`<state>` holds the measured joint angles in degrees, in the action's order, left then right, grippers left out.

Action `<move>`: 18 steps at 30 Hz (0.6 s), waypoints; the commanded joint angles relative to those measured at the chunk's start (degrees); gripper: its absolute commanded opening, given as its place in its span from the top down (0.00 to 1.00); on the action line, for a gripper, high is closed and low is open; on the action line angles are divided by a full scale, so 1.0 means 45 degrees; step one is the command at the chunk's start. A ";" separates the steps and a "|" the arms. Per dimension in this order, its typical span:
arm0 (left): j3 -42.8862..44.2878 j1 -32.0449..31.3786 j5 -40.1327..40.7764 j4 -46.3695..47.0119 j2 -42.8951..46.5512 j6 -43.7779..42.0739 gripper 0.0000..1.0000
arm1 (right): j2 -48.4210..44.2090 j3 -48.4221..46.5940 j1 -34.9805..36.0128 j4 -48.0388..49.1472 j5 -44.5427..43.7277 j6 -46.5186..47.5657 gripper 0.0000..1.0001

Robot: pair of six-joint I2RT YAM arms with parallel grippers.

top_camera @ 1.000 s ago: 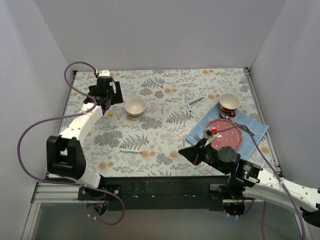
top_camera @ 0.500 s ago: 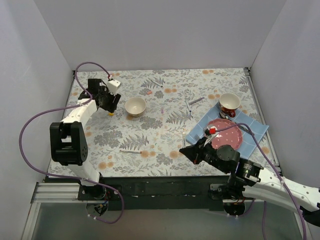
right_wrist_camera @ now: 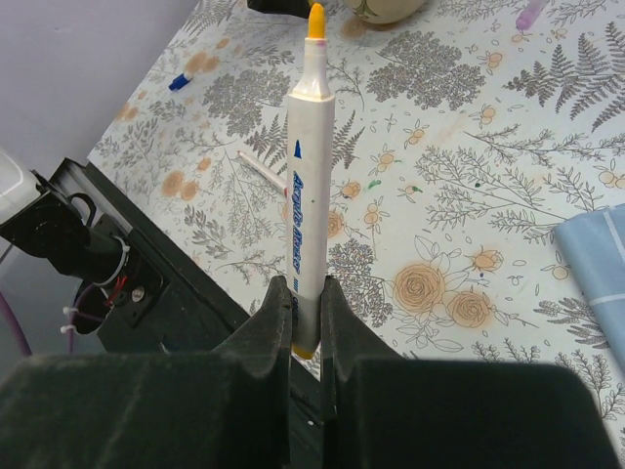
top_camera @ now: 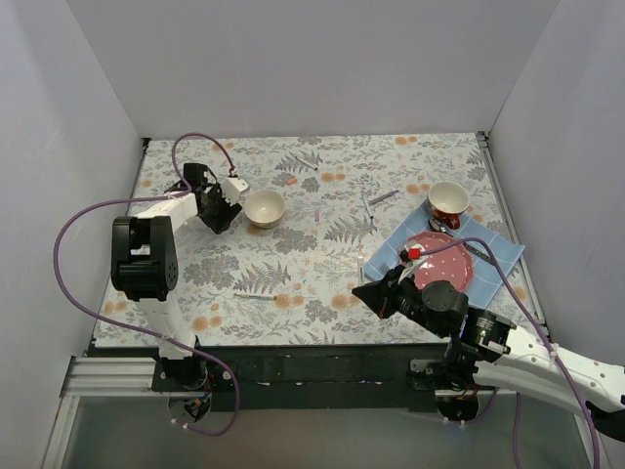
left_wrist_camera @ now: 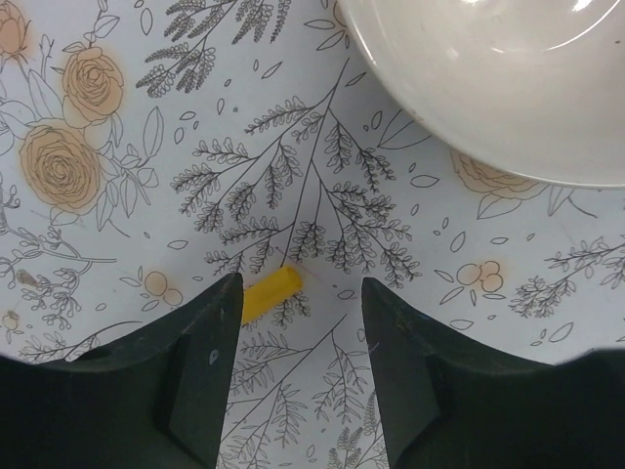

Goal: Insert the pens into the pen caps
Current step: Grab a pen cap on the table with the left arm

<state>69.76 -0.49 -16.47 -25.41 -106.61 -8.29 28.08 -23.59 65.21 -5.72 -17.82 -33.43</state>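
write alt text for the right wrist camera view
The right end effector grips the lower end of a white-barrelled marker pen with a yellow tip, its tip pointing up the frame over a fern-and-flower printed tablecloth. A thin pale pen lies on the cloth beyond.

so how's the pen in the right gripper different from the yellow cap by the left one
The pen is long, with a white barrel and a yellow tip; the cap is a short, all-yellow stub. The pen is clamped in the shut right gripper and held off the cloth; the cap lies flat on the cloth inside the open left gripper, close to one finger and not clamped. Both share the same yellow.
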 commanded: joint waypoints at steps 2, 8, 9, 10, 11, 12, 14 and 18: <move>-0.0013 0.0070 0.0749 0.0666 0.0058 -0.0618 0.50 | 0.0011 -0.0811 -0.0019 0.0098 -0.0434 0.0437 0.99; -0.0130 0.0070 0.1237 0.0529 -0.0157 -0.0345 0.50 | -0.0106 -0.0811 -0.0038 0.0001 -0.0648 0.0398 0.99; -0.0266 0.0070 0.1315 0.0452 -0.0196 -0.0306 0.50 | -0.0145 -0.0792 -0.0019 -0.0038 -0.0687 0.0378 0.99; -0.0364 0.0070 0.1509 0.0412 -0.0235 -0.0325 0.50 | -0.0203 -0.0889 -0.0018 -0.0077 -0.0726 0.0378 0.99; -0.0423 0.0070 0.1589 0.0412 -0.0274 -0.0305 0.50 | -0.0242 -0.0967 -0.0018 -0.0136 -0.0727 0.0397 0.99; -0.0501 0.0070 0.1725 0.0451 -0.0294 -0.0305 0.50 | -0.0262 -0.1084 -0.0018 -0.0329 -0.0727 0.0456 0.99; -0.0618 0.0070 0.2077 0.0451 -0.0333 -0.0208 0.52 | -0.0224 -0.1338 -0.0018 -0.0467 -0.0746 0.0650 0.99; -0.0365 0.0070 0.2487 -0.0754 -0.0158 0.0514 0.57 | -0.0145 -0.1787 -0.0018 -0.0878 -0.0902 0.0788 0.99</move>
<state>68.93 -0.49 -9.37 -22.65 -107.70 -8.27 27.70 -27.18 65.21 -9.30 -19.88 -31.70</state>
